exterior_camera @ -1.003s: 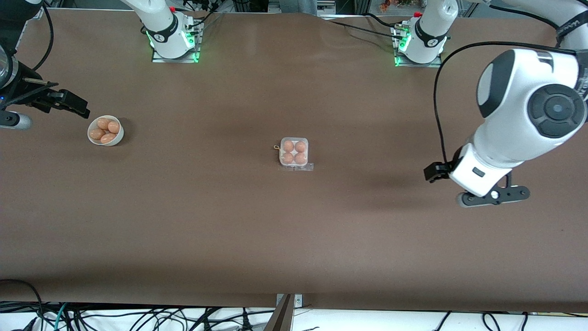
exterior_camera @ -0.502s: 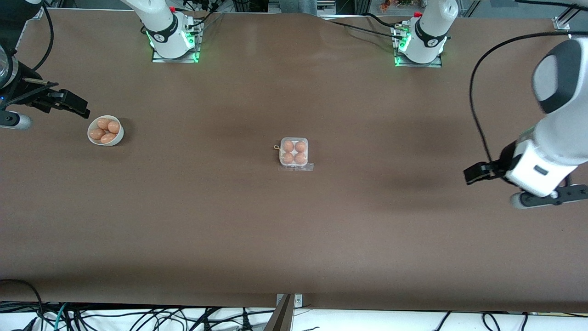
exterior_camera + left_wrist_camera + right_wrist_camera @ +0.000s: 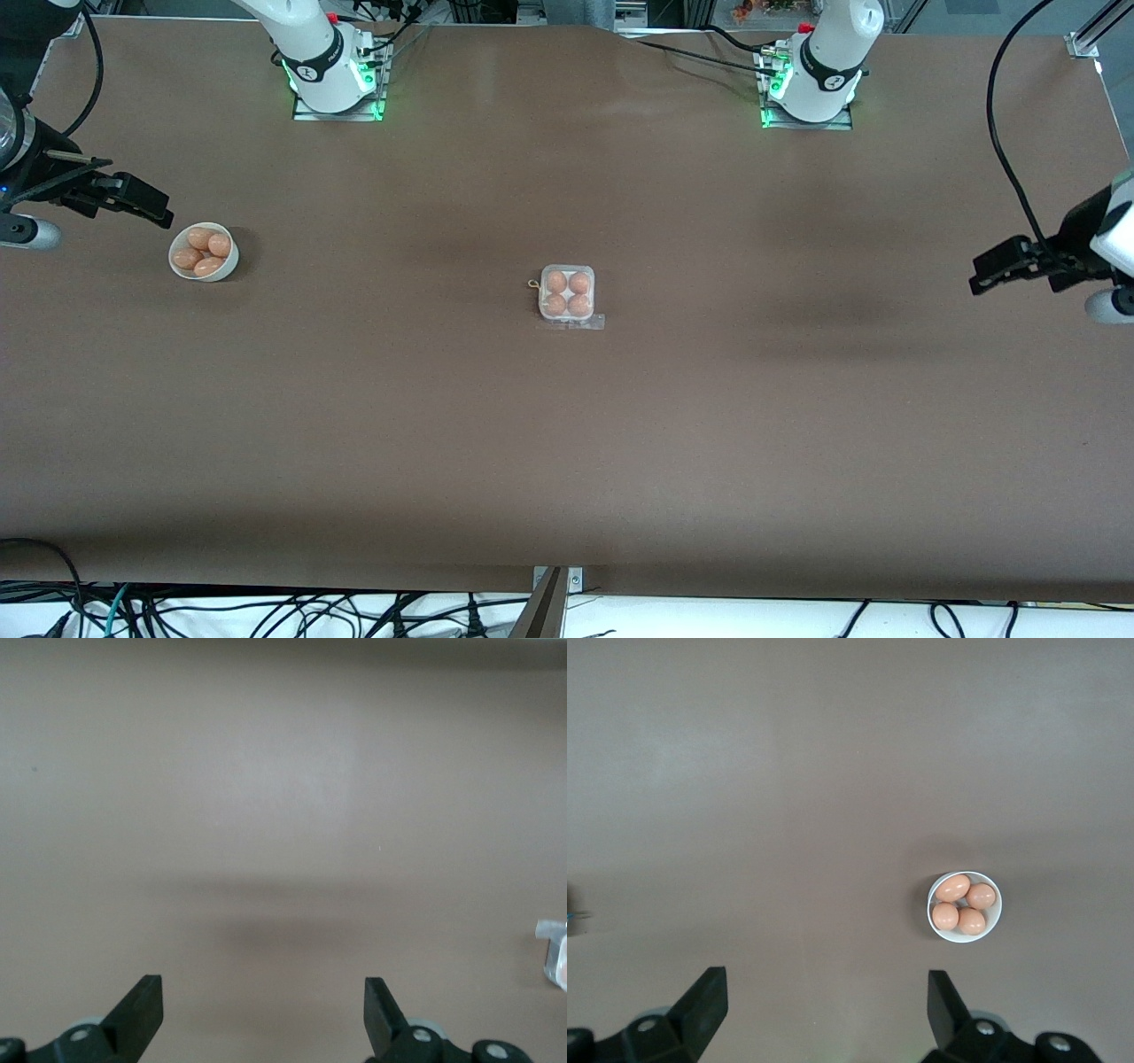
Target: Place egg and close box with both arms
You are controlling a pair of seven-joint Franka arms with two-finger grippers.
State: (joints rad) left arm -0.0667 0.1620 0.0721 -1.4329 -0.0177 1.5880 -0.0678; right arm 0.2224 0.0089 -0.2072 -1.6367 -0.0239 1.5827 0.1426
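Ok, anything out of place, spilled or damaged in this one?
Nothing stands out. The box sits flat mid-table with four eggs in its cells, and the bowl toward the right arm's end is upright, holding four eggs. Both hands are open and empty: the right hand by the bowl, the left hand over bare table.

the desk [image 3: 567, 461] is a plain matt brown with soft darker shadow patches, and both the left gripper [image 3: 997, 270] and the right gripper [image 3: 146, 206] are black on white arms with black bands. the box [image 3: 567, 297] is a white tray under a clear, glinting lid, with four tan-orange eggs showing through it. the bowl [image 3: 204, 254] is white and holds four more eggs of that same tan-orange, and green lights glow at both arm bases along the desk's edge.
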